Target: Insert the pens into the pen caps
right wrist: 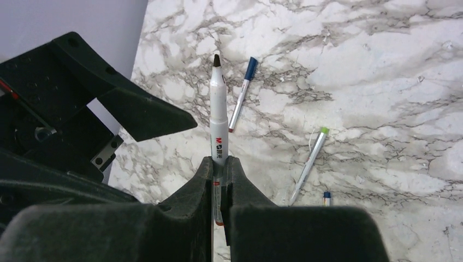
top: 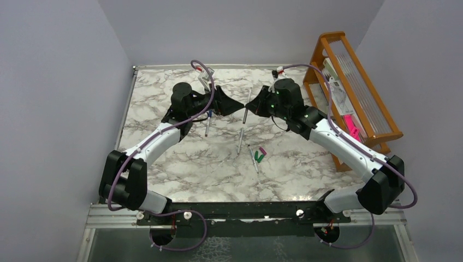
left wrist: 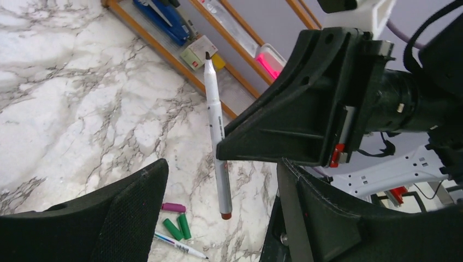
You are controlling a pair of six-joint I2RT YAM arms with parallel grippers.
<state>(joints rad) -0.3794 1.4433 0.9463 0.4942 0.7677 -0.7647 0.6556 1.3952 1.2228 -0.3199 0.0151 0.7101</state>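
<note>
At left claw (top: 236, 103): spread to the full, clutching nothing. At right claw (right wrist: 219, 166): clamped tight on a pen (right wrist: 218, 109), dark tip outward, just beside the left one. Lower right, on marble table (top: 180, 164): magenta and green pen caps (left wrist: 179, 226) together.

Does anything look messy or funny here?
A bit. The right pincer grips a pen with its dark tip bare, no cap on. A magenta cap and two green caps lie loose on the table beside another pen. Nothing looks broken or spilled.
</note>
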